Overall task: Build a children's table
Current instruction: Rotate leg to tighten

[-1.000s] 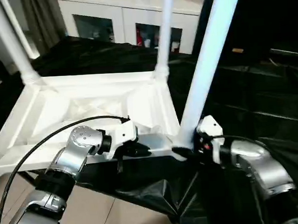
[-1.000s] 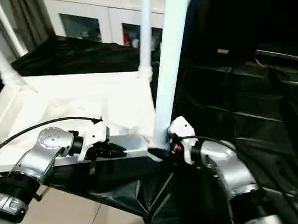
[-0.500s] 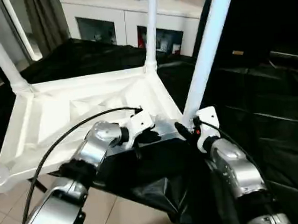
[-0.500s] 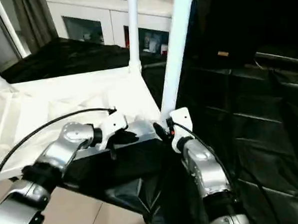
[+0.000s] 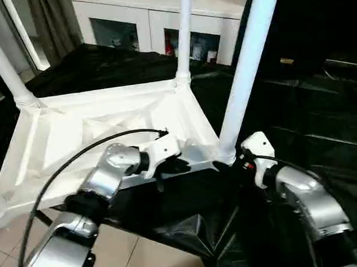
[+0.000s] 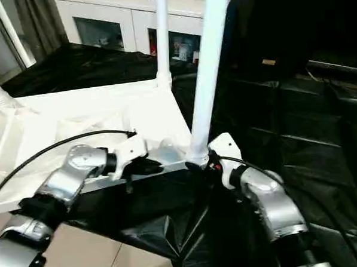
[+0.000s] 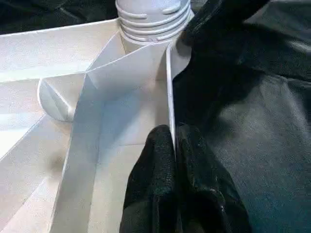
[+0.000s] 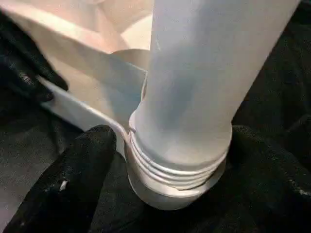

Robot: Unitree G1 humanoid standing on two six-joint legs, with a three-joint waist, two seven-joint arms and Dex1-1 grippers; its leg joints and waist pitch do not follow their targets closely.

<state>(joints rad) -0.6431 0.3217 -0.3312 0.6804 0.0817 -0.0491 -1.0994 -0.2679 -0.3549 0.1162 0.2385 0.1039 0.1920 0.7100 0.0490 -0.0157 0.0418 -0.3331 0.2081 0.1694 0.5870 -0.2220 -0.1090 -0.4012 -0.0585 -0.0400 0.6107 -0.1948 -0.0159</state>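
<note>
The children's table (image 5: 106,128) is lying upside down on a black sheet (image 5: 297,121), its ribbed underside facing up and its near rim hanging toward the robot. Taking the near-right corner socket as the landmark and going left to right: well to the left of it, a far-left leg (image 5: 4,65) is standing in its own socket; behind and left of it, a far leg (image 5: 184,37) is rising in front of the white cabinet (image 5: 155,27).

Just left of the socket, the left gripper (image 7: 174,145) is pinching the thin near rim wall, its two fingers (image 7: 155,165) pressed nearly together with the plastic edge between them. This hold is steadying the top, and it should be kept firm and low so the top is not tipping while the leg is worked.

At the socket itself, the near-right leg (image 8: 209,73) is standing upright, its threaded collar (image 8: 175,170) sitting at the socket mouth with ridges showing, so it is probably not seated fully. The right gripper (image 8: 170,184) is flanking the collar with its fingers (image 8: 82,165) spread wide on either side and not visibly clamping it. To do this well, it should be closing squarely on the collar, keeping the leg vertical and turning or pressing along the leg's axis.
</note>
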